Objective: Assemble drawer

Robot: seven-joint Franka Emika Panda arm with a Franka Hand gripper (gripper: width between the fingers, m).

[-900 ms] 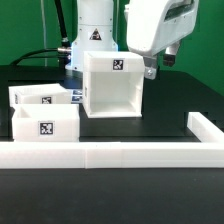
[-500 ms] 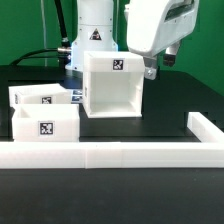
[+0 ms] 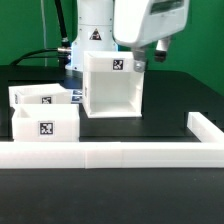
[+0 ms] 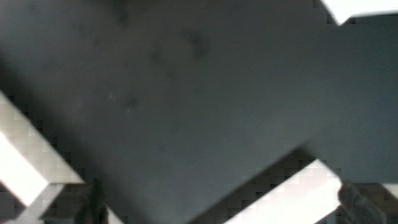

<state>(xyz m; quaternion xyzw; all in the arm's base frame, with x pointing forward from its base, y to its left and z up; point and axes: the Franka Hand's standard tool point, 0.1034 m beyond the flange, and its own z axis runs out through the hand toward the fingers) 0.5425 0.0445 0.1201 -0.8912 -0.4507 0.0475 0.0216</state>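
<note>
Offset: housing [image 3: 112, 90] sits just below gripper [image 3: 149, 58], slightly toward the exterior view's left; 2 trays [image 3: 45, 127] well beyond it, same side. Finger gap: cannot tell.

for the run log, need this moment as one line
gripper up by housing | jaws open, empty | trays on table

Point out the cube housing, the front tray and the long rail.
cube housing [image 3: 110, 92]: exterior view, on its near face.
front tray [image 3: 45, 127]: exterior view, on the tag on its front wall.
long rail [image 3: 120, 155]: exterior view, on the middle of its long stretch.
</note>
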